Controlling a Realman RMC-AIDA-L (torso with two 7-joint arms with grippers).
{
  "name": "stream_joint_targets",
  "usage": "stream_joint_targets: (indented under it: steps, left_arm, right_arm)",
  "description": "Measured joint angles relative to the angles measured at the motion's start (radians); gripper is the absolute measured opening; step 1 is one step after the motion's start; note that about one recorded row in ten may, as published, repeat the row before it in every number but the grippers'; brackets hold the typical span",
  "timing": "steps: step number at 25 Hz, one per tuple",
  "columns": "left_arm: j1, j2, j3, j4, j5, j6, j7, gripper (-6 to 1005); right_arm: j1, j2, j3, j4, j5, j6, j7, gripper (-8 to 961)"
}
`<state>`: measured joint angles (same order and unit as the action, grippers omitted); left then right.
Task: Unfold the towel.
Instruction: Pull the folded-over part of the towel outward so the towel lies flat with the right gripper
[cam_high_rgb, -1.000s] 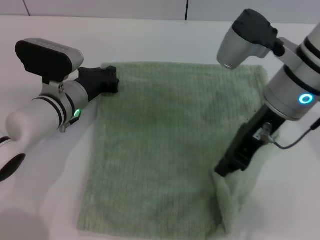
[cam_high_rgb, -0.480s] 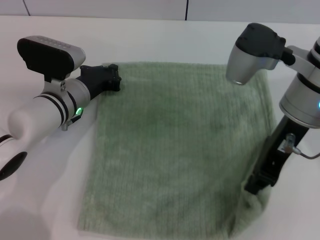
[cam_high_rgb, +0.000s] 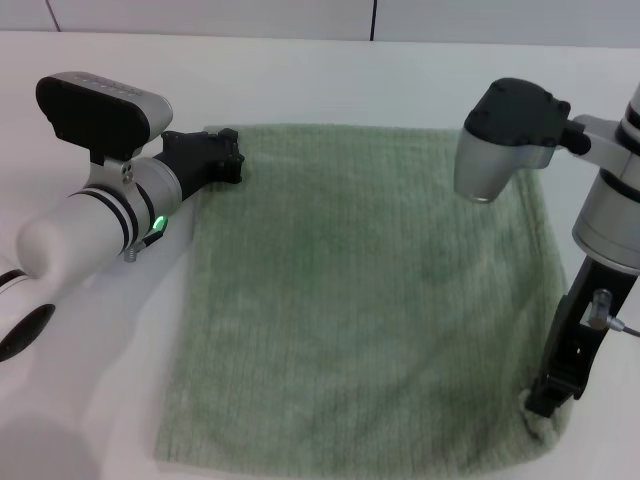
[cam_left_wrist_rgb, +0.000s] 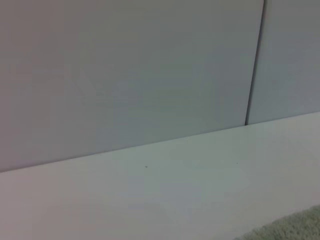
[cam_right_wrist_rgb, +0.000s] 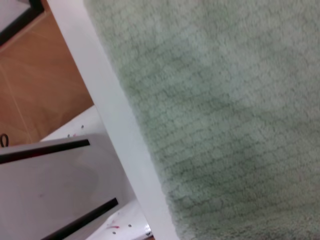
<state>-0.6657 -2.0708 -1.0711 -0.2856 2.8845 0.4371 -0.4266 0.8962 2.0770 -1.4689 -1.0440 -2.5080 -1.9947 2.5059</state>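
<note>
Fuzzy ribbed sage-green towel (cam_high_rgb: 360, 300) spread flat on white table (cam_high_rgb: 330, 80), left gripper (cam_high_rgb: 232, 158) pinching far-left corner, right gripper (cam_high_rgb: 548, 405) pinching rumpled near-right corner

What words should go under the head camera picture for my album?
A green towel lies spread on a white table, the left gripper at its far corner and the right gripper at its near corner.

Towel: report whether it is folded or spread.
Spread, nearly all of it. The towel lies flat as one sheet; only its near right corner bunches at the right gripper. The left gripper sits at its far left corner.
</note>
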Motion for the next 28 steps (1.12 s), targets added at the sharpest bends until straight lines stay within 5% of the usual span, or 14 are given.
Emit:
stream_joint_targets:
  steps: [17, 28]
  left_arm:
    - [0.005, 0.0, 0.005, -0.011, 0.001, -0.001, -0.002, 126]
    - [0.006, 0.0, 0.007, -0.011, 0.001, -0.002, -0.005, 132]
  right_arm:
    - [0.008, 0.002, -0.025, 0.022, 0.001, 0.017, -0.004, 218]
    - [-0.052, 0.004, 0.066, -0.079, 0.007, 0.281, -0.056, 243]
